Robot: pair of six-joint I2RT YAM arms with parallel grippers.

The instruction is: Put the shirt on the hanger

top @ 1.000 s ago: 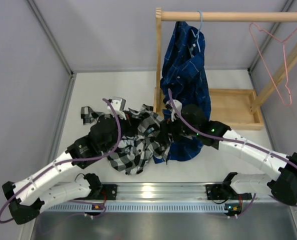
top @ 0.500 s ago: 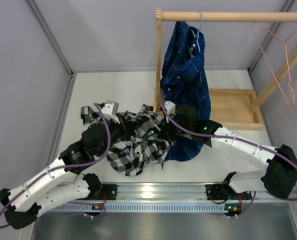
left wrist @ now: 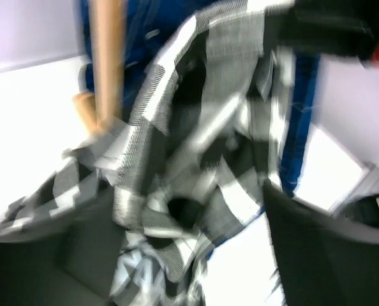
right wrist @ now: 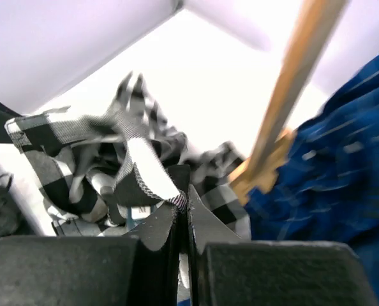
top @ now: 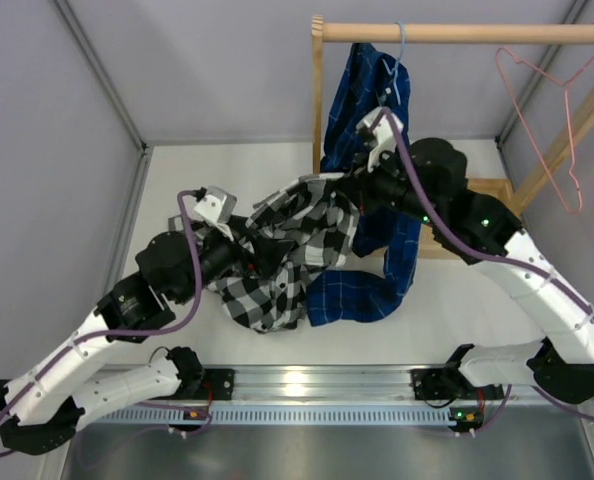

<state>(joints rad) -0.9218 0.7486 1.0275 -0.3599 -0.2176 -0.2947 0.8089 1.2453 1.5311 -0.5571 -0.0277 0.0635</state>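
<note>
The black-and-white check shirt [top: 282, 255] hangs in a bunch between the two arms, its lower part on the table. My right gripper [top: 355, 190] is shut on a hem edge of the shirt [right wrist: 145, 166] and holds it up beside the rack post; the cloth is pinched at my right gripper's tips [right wrist: 184, 205]. My left gripper [top: 249, 252] stands open at the shirt's left side. In the left wrist view, blurred folds of shirt [left wrist: 196, 159] lie between the wide-apart fingers [left wrist: 323, 255] of my left gripper [left wrist: 196, 261]. The pink hanger [top: 567, 120] hangs at the rail's right end, far from both grippers.
A dark blue plaid shirt [top: 377, 110] hangs from a light blue hanger [top: 399, 45] on the wooden rail [top: 457, 32], its tail trailing on the table [top: 362, 295]. The rack's post [top: 317, 110] and wooden base [top: 472, 215] stand right behind the grippers. Grey walls enclose the table.
My right gripper shut on the check shirt's edge and lifted it up and back toward the rack. My left gripper opened and let go of the cloth.
</note>
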